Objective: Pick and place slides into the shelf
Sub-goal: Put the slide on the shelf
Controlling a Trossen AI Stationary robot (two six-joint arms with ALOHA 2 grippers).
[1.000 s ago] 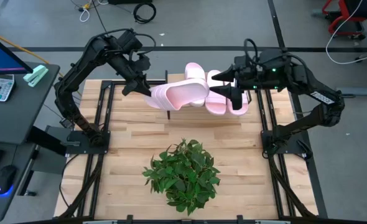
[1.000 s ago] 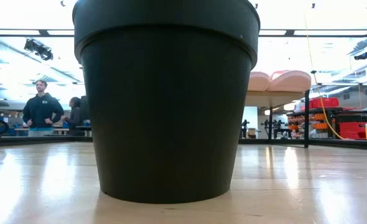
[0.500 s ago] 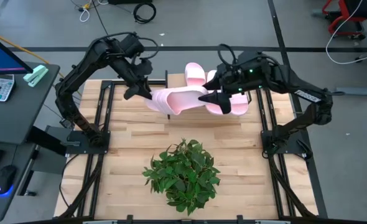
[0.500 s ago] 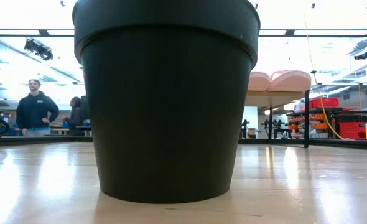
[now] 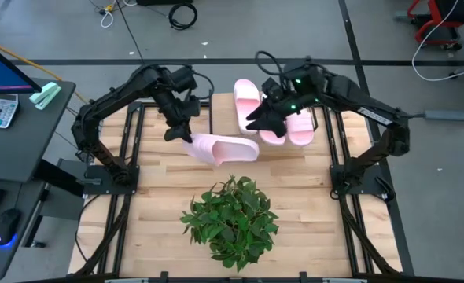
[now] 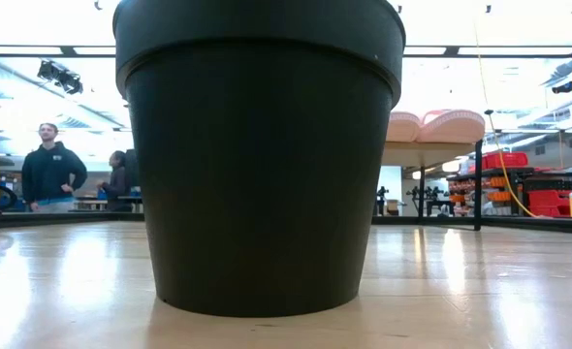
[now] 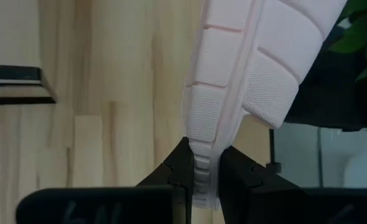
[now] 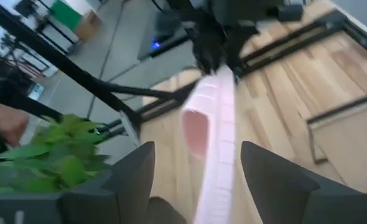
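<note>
1. The left gripper (image 5: 186, 135) pinches the toe end of one pale pink slide (image 5: 224, 148); in the left wrist view its two dark fingers (image 7: 182, 167) close tight on the sandal's ribbed edge (image 7: 233, 74).
2. That held slide stretches sideways from the gripper toward the table's middle, over the wooden tabletop (image 5: 161, 189), just in front of the shelf (image 5: 222, 104) and between it and the potted plant (image 5: 232, 218).
3. The right gripper (image 5: 254, 124) hangs just beside the far end of the held slide, over the shelf; its fingers (image 8: 134, 171) stand wide apart with nothing between them, the pink slide (image 8: 211, 130) showing beyond the gap.
4. Three more slides (image 5: 246, 96) rest on the shelf, side by side toward its right end, partly hidden by the right arm.
5. In the low view a black plant pot (image 6: 259, 155) fills the middle; two pink slides (image 6: 439, 124) sit on the shelf top (image 6: 431, 148) behind it.
6. Two people (image 6: 51, 170) stand far off in the room.
</note>
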